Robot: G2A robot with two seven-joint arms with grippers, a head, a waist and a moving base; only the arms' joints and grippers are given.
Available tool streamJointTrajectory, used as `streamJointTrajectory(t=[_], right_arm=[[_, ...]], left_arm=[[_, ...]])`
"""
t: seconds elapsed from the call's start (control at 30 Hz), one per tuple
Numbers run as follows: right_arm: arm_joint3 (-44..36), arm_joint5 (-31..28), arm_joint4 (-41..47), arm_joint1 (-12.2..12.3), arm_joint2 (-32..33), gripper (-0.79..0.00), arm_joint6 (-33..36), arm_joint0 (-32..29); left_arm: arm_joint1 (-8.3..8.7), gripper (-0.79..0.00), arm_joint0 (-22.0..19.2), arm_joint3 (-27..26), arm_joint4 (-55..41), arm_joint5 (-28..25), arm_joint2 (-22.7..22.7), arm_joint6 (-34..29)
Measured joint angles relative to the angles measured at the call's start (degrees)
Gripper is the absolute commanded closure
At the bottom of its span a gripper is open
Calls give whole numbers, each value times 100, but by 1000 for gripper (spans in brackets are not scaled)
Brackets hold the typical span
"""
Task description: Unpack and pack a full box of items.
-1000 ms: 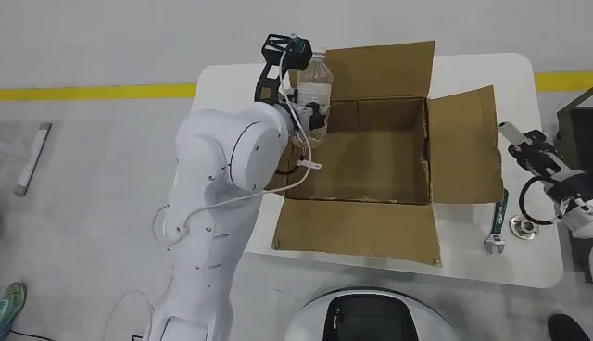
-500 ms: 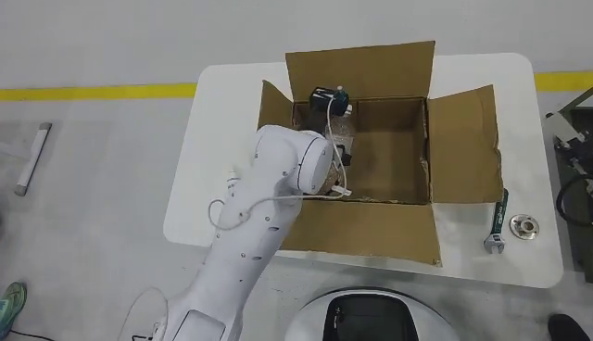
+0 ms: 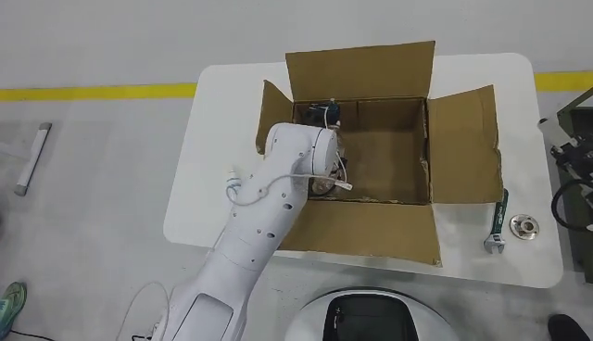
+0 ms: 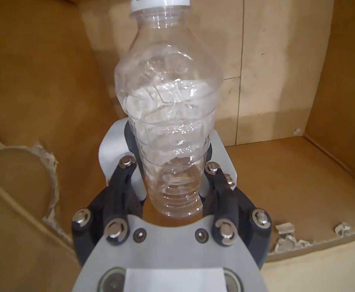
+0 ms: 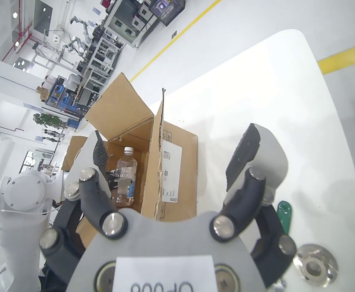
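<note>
A clear plastic bottle point(image 4: 168, 107) with a white cap lies tilted inside the open cardboard box point(image 3: 429, 146). My left gripper point(image 4: 170, 153) is shut on its lower body. From above, the left gripper point(image 3: 326, 113) is down in the box's left half, and the arm hides most of the bottle. The right wrist view also shows the bottle point(image 5: 125, 171) in the box point(image 5: 177, 165). My right gripper point(image 5: 174, 153) is open with nothing in it, off the table's right edge point(image 3: 567, 148). I cannot tell whether the bottle's base touches the box floor.
The box's flaps are folded outward on the white table point(image 3: 213, 156). A green-handled wrench point(image 3: 498, 222) and a round metal flange point(image 3: 523, 226) lie right of the box near the table's front right. Torn cardboard bits point(image 4: 284, 229) hang on the box's rim.
My left arm has carried the bottle from above the box's far left corner down into the box. My right gripper has drawn back to the table's right edge.
</note>
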Motion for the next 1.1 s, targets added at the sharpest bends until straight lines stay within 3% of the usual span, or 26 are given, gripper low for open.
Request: streamJointTrajectory(t=[0.03, 0.07, 0.1, 0.13, 0.43, 0.6, 0.67, 0.83, 0.93, 1.1], right_arm=[[-1, 0, 1, 1, -2, -785, -1, -3], [-5, 1, 3, 2, -4, -785, -1, -7], [-11, 1, 4, 4, -6, -785, -1, -12], [-13, 1, 5, 5, -6, -785, -1, -15], [-21, -12, 21, 18, 0, -785, 14, -30], [-22, -13, 33, 26, 2, -785, 26, -31], [-19, -18, 44, 29, -3, -785, 33, -30], [-7, -28, 35, 38, -41, -785, 54, -15], [7, -25, 13, 47, -86, -785, 83, 16], [22, -11, -49, 61, -201, -785, 121, 81]], left_arm=[[-13, 0, -21, 73, -17, 10, 13, 9], [-25, -89, -42, 137, -3, 17, 40, 17], [-41, -336, -59, 212, 14, 25, 74, 25], [-53, -785, -67, 271, -4, 26, 84, 26], [-121, -785, -177, 500, 111, 27, 79, 26], [-96, -785, -167, 236, 310, 15, -74, 33], [-72, -785, -143, -39, 350, -95, -158, 40], [60, -785, 97, -1466, 728, -759, -429, -35], [138, -785, 264, -2319, 682, -1107, -748, -169], [273, -785, 408, -3278, 530, -1521, -1345, -160]])
